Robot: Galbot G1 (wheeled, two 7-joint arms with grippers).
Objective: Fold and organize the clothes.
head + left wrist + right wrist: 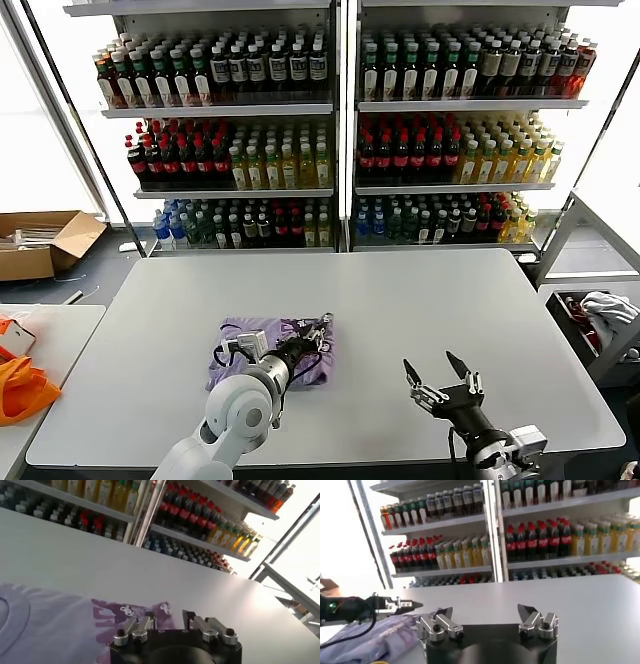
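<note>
The clothes are one lavender T-shirt (308, 368) with a dark purple print, lying folded on the white table (420, 300) left of centre. My left gripper (322, 328) hovers low over the shirt's right edge. In the left wrist view its jaws (169, 616) stand apart, with the printed corner of the shirt (50, 625) lying flat on the table just beyond them, not pinched. My right gripper (430, 365) is over bare table near the front right, open and empty (485, 611). The right wrist view also shows the shirt (385, 637) and the left gripper (412, 604).
Shelves of bottles (340, 130) stand behind the table. A cardboard box (40, 240) sits on the floor at far left. An orange fabric (20, 385) lies on a side table, and a white cloth bundle (608, 305) rests in a bin at right.
</note>
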